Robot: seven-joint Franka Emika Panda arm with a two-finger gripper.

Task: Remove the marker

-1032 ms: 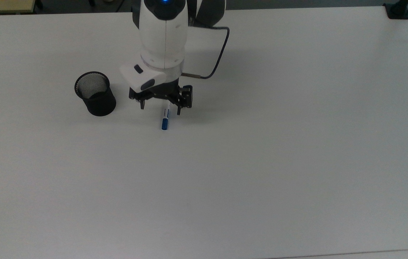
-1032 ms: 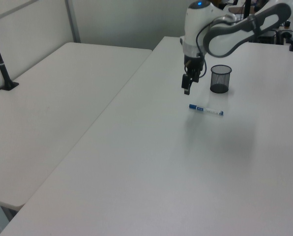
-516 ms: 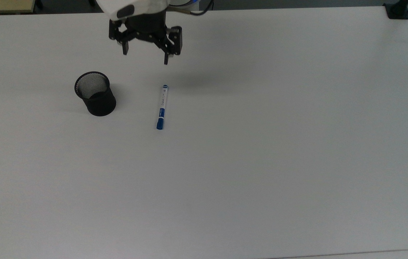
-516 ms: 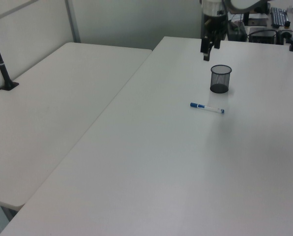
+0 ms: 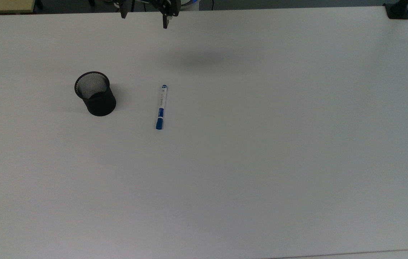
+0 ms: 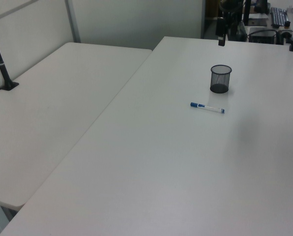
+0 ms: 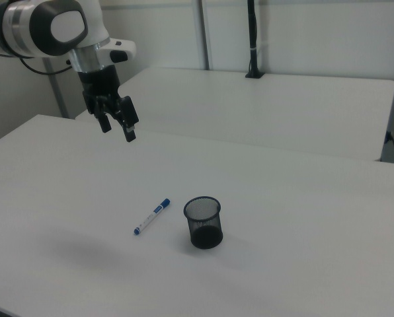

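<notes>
White table [image 5: 261, 162] [image 6: 161, 172] [image 7: 303, 198], flat top, w/ two things on it. Black mesh cup [image 5: 95, 93] [image 6: 220, 78] [image 7: 203, 222] stands upright, mouth up. Marker [image 5: 161, 107] [image 6: 207, 107] [image 7: 151, 216] lies flat on its side near the cup, not touching it: to the cup's right in the top view, to its left in the right view. In the top view, blue cap end points toward the bottom edge. A second white table [image 6: 53, 108] sits alongside in the left view.
</notes>
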